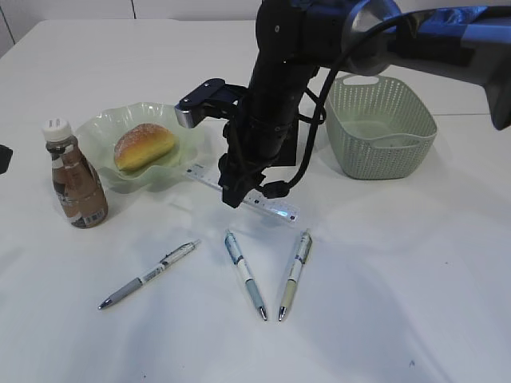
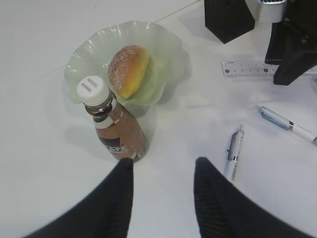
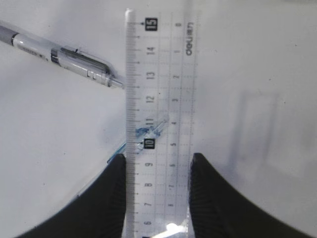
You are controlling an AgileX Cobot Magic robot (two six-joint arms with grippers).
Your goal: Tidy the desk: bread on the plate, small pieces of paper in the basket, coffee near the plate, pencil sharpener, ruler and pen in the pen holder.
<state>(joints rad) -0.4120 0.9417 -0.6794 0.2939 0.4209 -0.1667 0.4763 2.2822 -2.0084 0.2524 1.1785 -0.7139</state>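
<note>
The right gripper (image 3: 157, 198) has its jaws closed against both long edges of the clear ruler (image 3: 161, 99), just right of the plate (image 1: 100, 132), its lower end cut off; the left gripper (image 2: 163, 186) hangs parted and empty beside the coffee (image 2: 116, 126); the black pen holder (image 2: 229, 17) is cropped.

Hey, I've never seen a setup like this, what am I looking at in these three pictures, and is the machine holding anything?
It is a two-armed robot tidying a white table. One picture looks from in front; the other two come from cameras on each wrist. The right gripper has its fingers on either side of a clear ruler, gripping it. The left gripper is open, holding nothing, near a coffee bottle. Bread sits on a green plate. Three pens lie loose; a green basket stands behind.
</note>
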